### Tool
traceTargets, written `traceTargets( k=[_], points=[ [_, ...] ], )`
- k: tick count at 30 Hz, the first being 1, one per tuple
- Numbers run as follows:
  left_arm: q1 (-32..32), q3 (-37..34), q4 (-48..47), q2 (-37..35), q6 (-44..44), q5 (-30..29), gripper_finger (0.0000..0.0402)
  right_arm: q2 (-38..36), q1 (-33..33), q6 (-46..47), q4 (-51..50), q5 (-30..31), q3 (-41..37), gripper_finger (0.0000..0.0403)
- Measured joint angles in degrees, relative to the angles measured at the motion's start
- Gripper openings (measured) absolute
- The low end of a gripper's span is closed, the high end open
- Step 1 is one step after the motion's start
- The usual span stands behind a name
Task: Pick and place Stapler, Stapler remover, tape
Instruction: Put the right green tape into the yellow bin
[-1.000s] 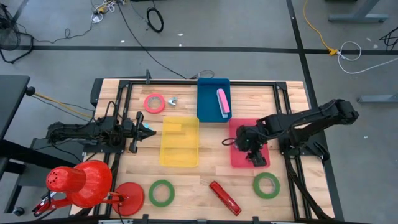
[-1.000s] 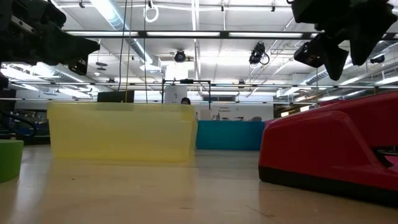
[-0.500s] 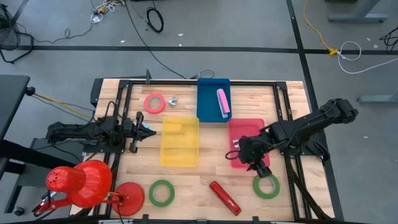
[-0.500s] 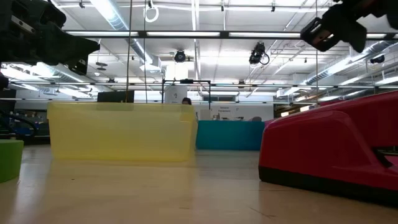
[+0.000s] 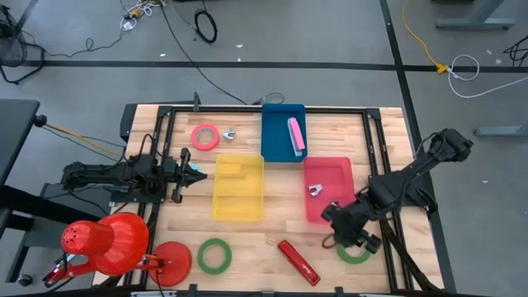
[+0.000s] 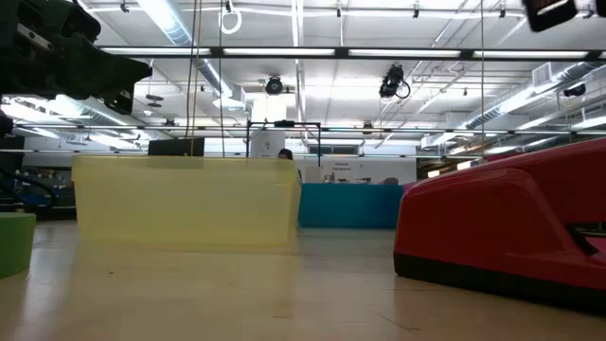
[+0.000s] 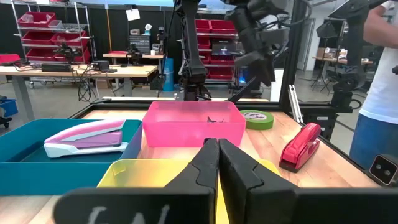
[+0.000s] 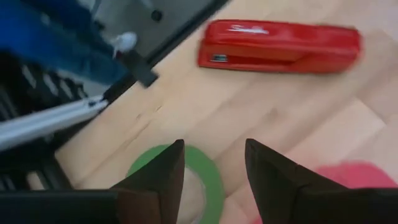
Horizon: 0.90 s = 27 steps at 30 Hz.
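A green tape roll [image 5: 355, 248] lies flat on the table at the near right. My right gripper [image 5: 351, 230] hangs open well above it, slanting down; in the right wrist view [image 8: 214, 167] the fingers stand over the roll [image 8: 189, 177] without touching it. A red stapler [image 5: 298, 261] lies near the front edge. A metal staple remover [image 5: 316, 190] lies in the pink tray [image 5: 338, 169]. A pink stapler [image 5: 295, 134] lies in the blue tray [image 5: 276, 140]. My left gripper [image 5: 195, 173] waits shut at the table's left, pointing level.
A yellow tray [image 5: 239, 188] sits mid-table. A pink tape roll [image 5: 205, 136] and a second staple remover [image 5: 228, 134] lie at the far left. Another green roll [image 5: 214, 255] and a red lamp [image 5: 107, 243] are at the near left. A black frame [image 5: 388, 247] borders the table.
My right gripper has swung from over the pink tray toward the table's near right, rolling as it went, and now hangs over the green tape roll. Its fingers have stayed open. The staple remover in the pink tray now shows uncovered.
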Motion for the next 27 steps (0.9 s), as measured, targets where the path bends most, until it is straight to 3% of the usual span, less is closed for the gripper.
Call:
traceTargets(
  k=[5, 16, 27],
  points=[
    [0.0, 0.0, 0.0, 0.0, 0.0, 0.0, 0.0016, 1.3, 5.1, -0.7, 1.1, 6.3, 0.0, 0.0182],
    [0.0, 0.0, 0.0, 0.0, 0.0, 0.0, 0.0016, 4.1, 12.2, -12.6, 2.1, 5.9, 0.0, 0.022],
    [0.0, 0.0, 0.0, 0.0, 0.0, 0.0, 0.0016, 10.1, 14.1, -24.1, 1.6, 8.4, 0.0, 0.0256]
  ],
)
